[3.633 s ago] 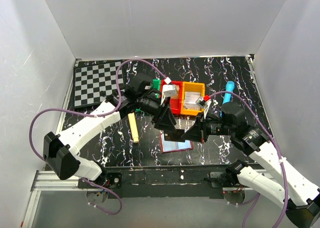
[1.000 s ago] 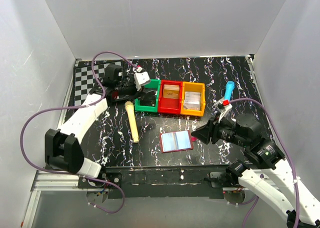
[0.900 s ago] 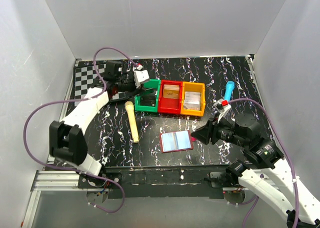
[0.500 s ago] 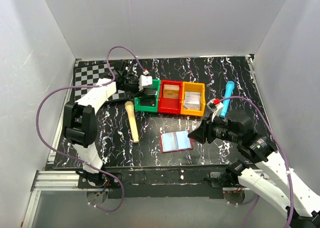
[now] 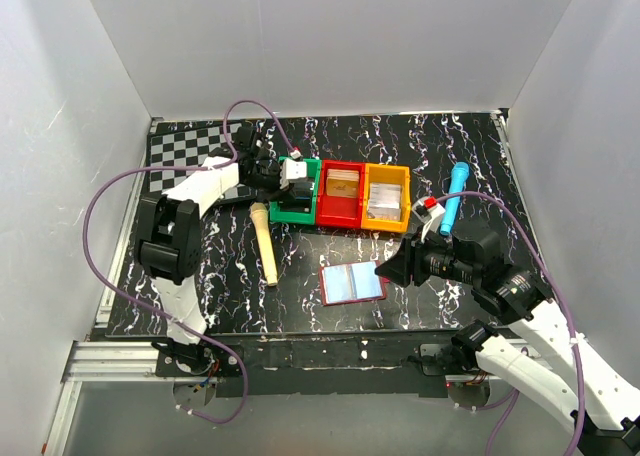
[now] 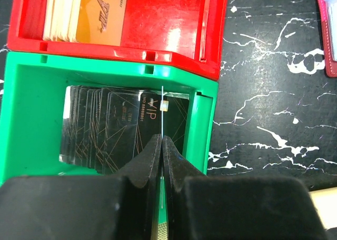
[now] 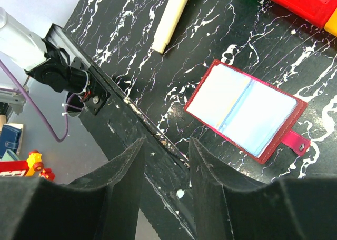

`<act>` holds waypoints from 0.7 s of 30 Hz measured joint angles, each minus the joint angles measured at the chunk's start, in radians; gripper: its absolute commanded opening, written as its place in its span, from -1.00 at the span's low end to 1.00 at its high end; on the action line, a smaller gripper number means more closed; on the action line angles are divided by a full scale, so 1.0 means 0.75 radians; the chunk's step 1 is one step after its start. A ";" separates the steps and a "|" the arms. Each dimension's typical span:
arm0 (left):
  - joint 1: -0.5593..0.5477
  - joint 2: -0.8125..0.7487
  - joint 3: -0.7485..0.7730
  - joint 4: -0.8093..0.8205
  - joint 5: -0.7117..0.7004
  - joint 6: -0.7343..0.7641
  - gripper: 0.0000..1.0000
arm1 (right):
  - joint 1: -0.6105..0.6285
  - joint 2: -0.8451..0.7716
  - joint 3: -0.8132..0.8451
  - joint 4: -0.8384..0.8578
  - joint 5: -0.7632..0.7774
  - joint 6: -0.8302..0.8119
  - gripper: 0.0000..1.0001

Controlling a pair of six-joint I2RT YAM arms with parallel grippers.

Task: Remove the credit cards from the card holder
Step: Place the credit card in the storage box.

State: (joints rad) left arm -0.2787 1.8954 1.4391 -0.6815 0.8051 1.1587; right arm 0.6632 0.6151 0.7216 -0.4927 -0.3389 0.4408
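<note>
The card holder lies open on the black table, maroon rim with pale-blue pockets, snap tab to the right. In the right wrist view the card holder lies ahead and to the right of my right gripper, which is open and empty over the table's front edge. From above, the right gripper sits just right of the holder. My left gripper hangs over the green bin. In the left wrist view the left gripper is shut on a credit card seen edge-on as a thin white line.
The green bin holds a stack of black cards. Beside it stand a red bin with cards and an orange bin. A cream stick, a blue cylinder and a checkerboard lie around.
The left arm has folded closer and its gripper has come lower over the green bin. The right gripper has edged left toward the card holder.
</note>
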 measured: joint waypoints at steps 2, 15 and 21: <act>0.000 0.020 0.000 -0.005 0.001 0.018 -1.00 | 0.000 0.000 0.000 0.000 0.000 0.000 -0.08; 0.000 0.080 0.001 -0.041 0.024 0.143 -1.00 | 0.000 0.024 0.000 0.000 0.001 0.000 -0.08; 0.000 0.087 0.001 -0.060 0.052 0.164 -1.00 | 0.000 0.048 0.000 0.001 0.001 0.000 -0.09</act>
State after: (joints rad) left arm -0.2787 1.9610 1.4399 -0.7261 0.8440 1.2816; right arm 0.6632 0.6510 0.7216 -0.4923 -0.3382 0.4408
